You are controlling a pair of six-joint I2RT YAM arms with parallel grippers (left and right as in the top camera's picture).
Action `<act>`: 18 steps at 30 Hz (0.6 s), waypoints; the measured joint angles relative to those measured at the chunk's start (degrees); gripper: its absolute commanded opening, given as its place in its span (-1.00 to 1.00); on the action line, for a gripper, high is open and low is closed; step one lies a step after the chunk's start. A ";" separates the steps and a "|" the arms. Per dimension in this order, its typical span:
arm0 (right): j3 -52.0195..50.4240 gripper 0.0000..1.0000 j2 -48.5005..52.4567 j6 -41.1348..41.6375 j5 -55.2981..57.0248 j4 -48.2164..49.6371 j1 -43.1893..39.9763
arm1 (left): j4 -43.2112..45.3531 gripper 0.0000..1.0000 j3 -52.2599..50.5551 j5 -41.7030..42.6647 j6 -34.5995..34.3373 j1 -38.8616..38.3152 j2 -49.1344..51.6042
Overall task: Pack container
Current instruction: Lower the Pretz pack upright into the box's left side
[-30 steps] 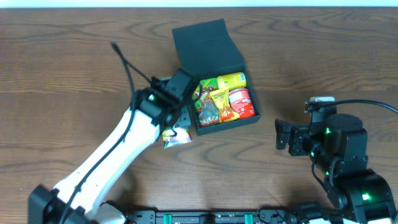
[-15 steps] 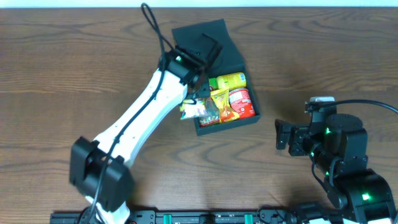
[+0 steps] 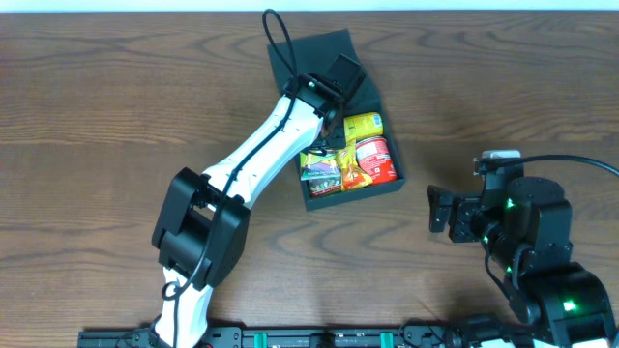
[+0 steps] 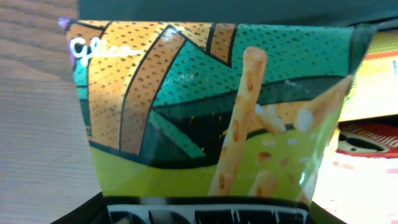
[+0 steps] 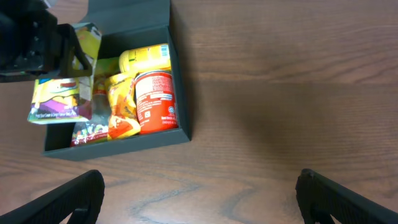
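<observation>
The container [image 3: 358,190] is a dark teal-grey box with its lid [image 3: 311,58] standing open at the back. Inside lie a yellow can [image 3: 363,124], a red tin [image 3: 375,159] and an orange packet [image 3: 346,164]. My left gripper [image 3: 326,143] is part open around a green and orange snack packet [image 3: 319,166] and holds it over the box's left side. That packet [image 4: 205,106] fills the left wrist view. In the right wrist view the packet [image 5: 62,93] hangs at the box's [image 5: 177,81] left edge. My right gripper [image 3: 440,211] is open over bare table to the right.
The wooden table [image 3: 97,116] stretches to the left and right of the box. My left arm [image 3: 242,179] runs diagonally from the front edge to the box. The right arm's base [image 3: 542,261] sits at the front right.
My left arm has carried the snack packet from beside the box's front-left corner and swung it back and right, over the box's left side. The right arm is still.
</observation>
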 measured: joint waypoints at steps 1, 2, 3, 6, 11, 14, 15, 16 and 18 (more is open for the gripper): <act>0.00 0.99 0.00 0.00 0.00 0.00 0.00 | 0.44 0.26 0.00 0.35 0.00 0.00 0.15; 0.00 0.99 0.00 0.00 0.02 0.00 0.00 | 0.63 0.26 0.02 0.79 0.00 0.00 0.33; 0.00 0.99 0.00 0.00 0.00 0.00 0.00 | 0.68 0.26 0.13 1.20 -0.02 0.00 0.57; -0.02 0.99 0.00 0.00 0.00 0.00 0.00 | 0.70 0.26 0.42 1.84 -0.39 0.00 1.51; 0.00 0.98 0.00 0.00 0.00 0.00 0.00 | 0.81 0.26 0.52 2.51 -2.89 -0.07 2.47; 0.00 0.99 0.00 0.00 0.02 0.02 0.00 | 0.55 0.26 0.52 2.69 -4.85 -0.28 3.23; 0.00 0.99 0.00 0.00 0.00 0.00 0.00 | 0.42 0.26 0.52 2.71 -5.62 -0.39 3.39; 0.00 0.99 0.00 0.00 0.00 0.00 0.00 | 0.26 0.26 0.52 2.71 -6.27 -0.57 3.50; 0.00 0.99 0.00 0.00 0.00 0.00 0.00 | -0.26 0.26 0.52 2.71 -7.61 -0.90 3.58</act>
